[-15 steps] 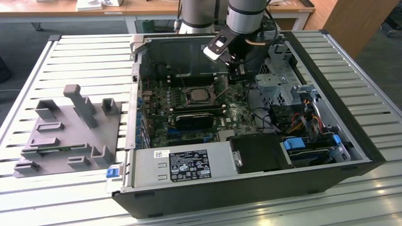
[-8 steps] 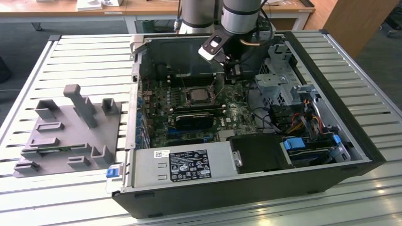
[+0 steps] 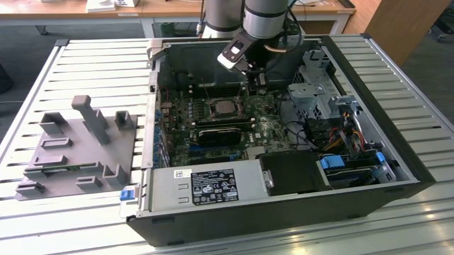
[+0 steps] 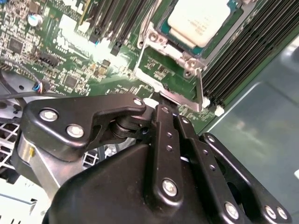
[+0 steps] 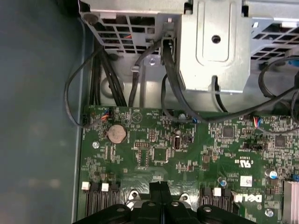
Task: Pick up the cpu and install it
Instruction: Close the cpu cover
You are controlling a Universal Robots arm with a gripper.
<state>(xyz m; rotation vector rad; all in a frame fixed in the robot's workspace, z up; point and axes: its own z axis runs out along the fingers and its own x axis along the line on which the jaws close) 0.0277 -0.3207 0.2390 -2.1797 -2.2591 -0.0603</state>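
Silvery cpu (image 4: pixel 204 18) sits in the motherboard socket (image 4: pixel 180 56), frame not latched. Pincer (image 5: pixel 160 186) clenched, empty, tips just beside the socket over the motherboard (image 5: pixel 187 149). Judgement: check the chip lies flat and notches align, keep tips off the pins.

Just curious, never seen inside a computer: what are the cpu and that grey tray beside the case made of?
The cpu looks metal-topped: a pale, matte silvery lid. The tray looks like moulded plastic: uniform dull grey with no shine.
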